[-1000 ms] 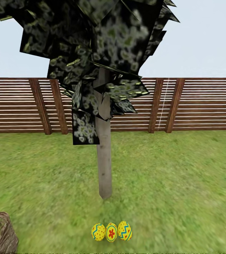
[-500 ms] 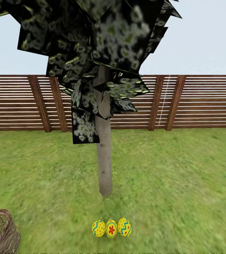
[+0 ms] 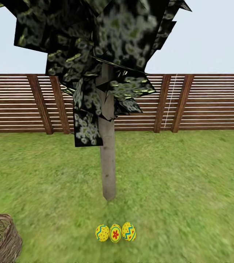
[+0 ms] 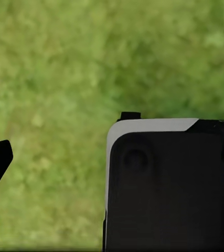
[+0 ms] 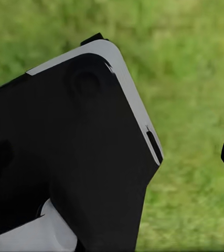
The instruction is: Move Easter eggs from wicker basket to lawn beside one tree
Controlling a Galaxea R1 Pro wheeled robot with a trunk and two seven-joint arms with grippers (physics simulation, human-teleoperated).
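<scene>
Three Easter eggs (image 3: 115, 232) sit in a touching row on the lawn (image 3: 190, 190) at lower centre, near the tree (image 3: 107, 160); wicker basket (image 3: 0, 239) lower left; task looks finished; tool openings cannot be told

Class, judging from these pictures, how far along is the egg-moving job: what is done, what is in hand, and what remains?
Done: the three Easter eggs lie in a row on the lawn near the tree. The wicker basket shows no egg, though only part is in view. In hand: nothing visible. Left: seemingly nothing, pending a full look into the basket.
</scene>
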